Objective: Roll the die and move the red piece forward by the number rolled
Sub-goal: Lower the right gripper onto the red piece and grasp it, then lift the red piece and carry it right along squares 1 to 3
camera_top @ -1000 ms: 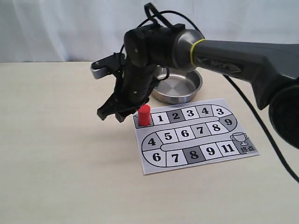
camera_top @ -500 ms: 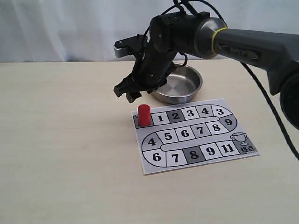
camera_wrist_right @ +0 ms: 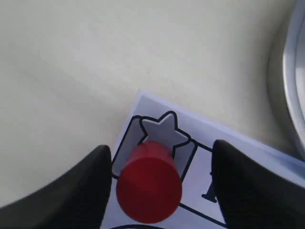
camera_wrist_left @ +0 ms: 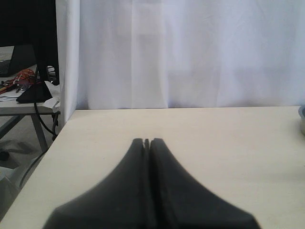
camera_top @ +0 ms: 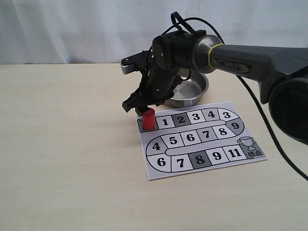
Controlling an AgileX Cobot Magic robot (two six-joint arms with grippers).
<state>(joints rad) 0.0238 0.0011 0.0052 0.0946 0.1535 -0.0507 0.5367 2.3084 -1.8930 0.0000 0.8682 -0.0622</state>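
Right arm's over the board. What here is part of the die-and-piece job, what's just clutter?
Job: red piece on the star square; numbered board; right gripper, open around the piece; steel bowl, probably for rolling. Die not visible.
Idle: left gripper, shut, off to the side; side desk clutter; white curtain.

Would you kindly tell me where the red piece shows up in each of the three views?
Exterior view: the red piece stands on the board's far-left corner square.
Left wrist view: not in it.
Right wrist view: it stands on the star square, between the fingers.
Shared landmark: the metal bowl, beside the board in both.
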